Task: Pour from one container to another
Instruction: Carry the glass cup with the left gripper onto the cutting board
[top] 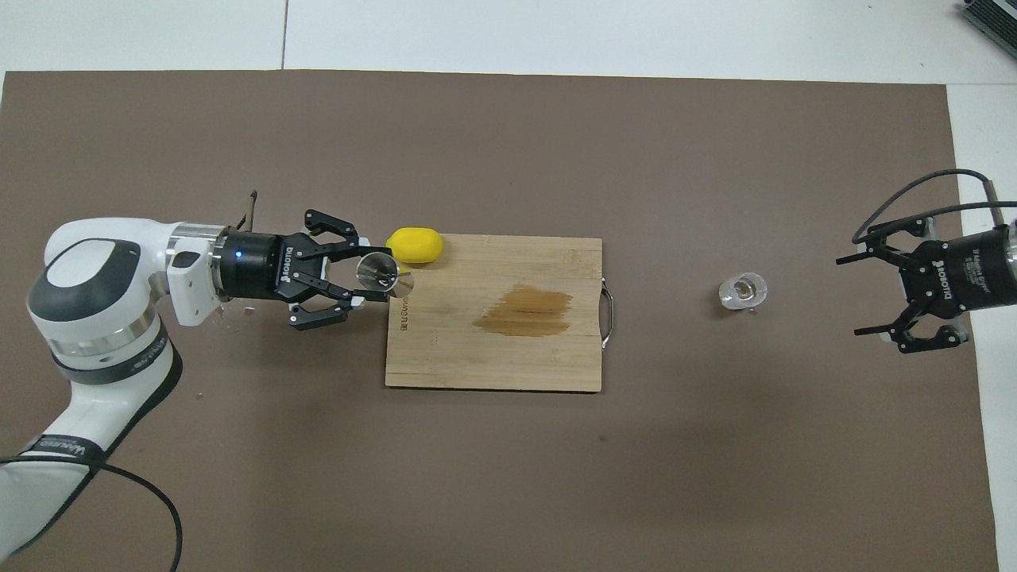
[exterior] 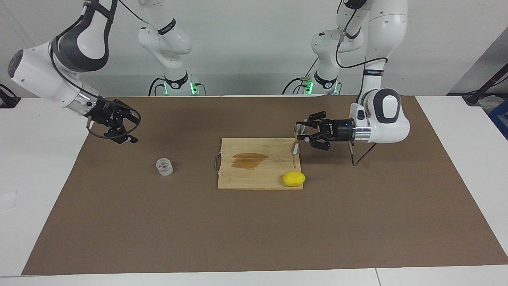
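The clear cup (exterior: pixel 164 166) stands on the brown mat toward the right arm's end of the table; it also shows in the overhead view (top: pixel 743 291). The silvery jigger (exterior: pixel 296 147) is held upright above the corner of the wooden cutting board (exterior: pixel 258 176) at the left arm's end, and it shows in the overhead view too (top: pixel 380 270). My left gripper (exterior: pixel 303 130) lies level with its fingers on either side of the jigger's upper cone, gripping it, as the overhead view (top: pixel 365 272) shows too. My right gripper (exterior: pixel 133 128) hangs open and empty above the mat beside the cup (top: pixel 854 295).
A yellow lemon (exterior: pixel 294 178) lies at the board's corner by the jigger, farther from the robots (top: pixel 414 245). The board (top: pixel 493 361) has a brown stain (exterior: pixel 249 160) in its middle and a handle at the end toward the cup. White table surrounds the mat.
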Motion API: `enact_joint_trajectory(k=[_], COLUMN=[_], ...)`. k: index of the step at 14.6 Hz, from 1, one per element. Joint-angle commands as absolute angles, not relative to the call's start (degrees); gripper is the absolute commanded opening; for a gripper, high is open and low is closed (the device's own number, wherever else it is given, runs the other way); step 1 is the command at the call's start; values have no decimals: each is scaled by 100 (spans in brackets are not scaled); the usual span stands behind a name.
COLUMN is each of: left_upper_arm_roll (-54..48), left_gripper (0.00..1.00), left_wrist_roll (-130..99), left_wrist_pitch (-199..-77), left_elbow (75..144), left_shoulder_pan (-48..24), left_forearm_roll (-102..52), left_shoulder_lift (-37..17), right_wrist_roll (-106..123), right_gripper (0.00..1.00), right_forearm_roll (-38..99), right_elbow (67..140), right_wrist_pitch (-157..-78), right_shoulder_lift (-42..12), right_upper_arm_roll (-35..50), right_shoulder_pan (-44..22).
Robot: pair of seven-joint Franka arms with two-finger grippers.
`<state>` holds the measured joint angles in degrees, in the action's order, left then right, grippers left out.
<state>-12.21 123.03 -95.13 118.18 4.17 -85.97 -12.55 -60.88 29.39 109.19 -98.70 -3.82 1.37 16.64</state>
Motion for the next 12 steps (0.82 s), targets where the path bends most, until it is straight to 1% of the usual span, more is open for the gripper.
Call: enact_joint_trajectory(k=[1, 3, 5, 8, 10, 12], left_upper_arm_roll=[-1116, -1116, -1116, -1116, -1116, -1108], left_gripper=[31, 31, 32, 33, 34, 33], left_wrist_roll=[12252, 12226, 12269, 12400, 12524, 12943], left_wrist_pitch=[-10132, -10615, -11046, -11670, -11969, -12128], left_elbow=[12164, 12330, 12419, 12428, 12515, 12586], left_shoulder_pan=[-86, -560, -983, -1422, -1608, -1792], left_forearm_roll=[-8964, -9507, -9948, -10212, -10370, -10695], left_shoulder_lift=[-862, -783, -747, -765, -773, -765], right_wrist_roll=[-6170, -6170, -6170, -6144, -6074, -5706], right_gripper=[90, 91, 91, 90, 90, 90], right_forearm_roll=[3190, 3409, 3646, 3832, 4165, 4183], right_elbow=[10951, 10969, 11222, 11618, 11847, 12005], right_wrist_pitch=[-10168, -10361, -10826, -11450, -11628, -11829], right_shoulder_lift=[-781, -1010, -1072, -1081, -1072, -1125], right_upper_arm_roll=[202, 202, 202, 211, 211, 211], right_shoulder_pan=[1731, 1732, 1731, 1679, 1644, 1635])
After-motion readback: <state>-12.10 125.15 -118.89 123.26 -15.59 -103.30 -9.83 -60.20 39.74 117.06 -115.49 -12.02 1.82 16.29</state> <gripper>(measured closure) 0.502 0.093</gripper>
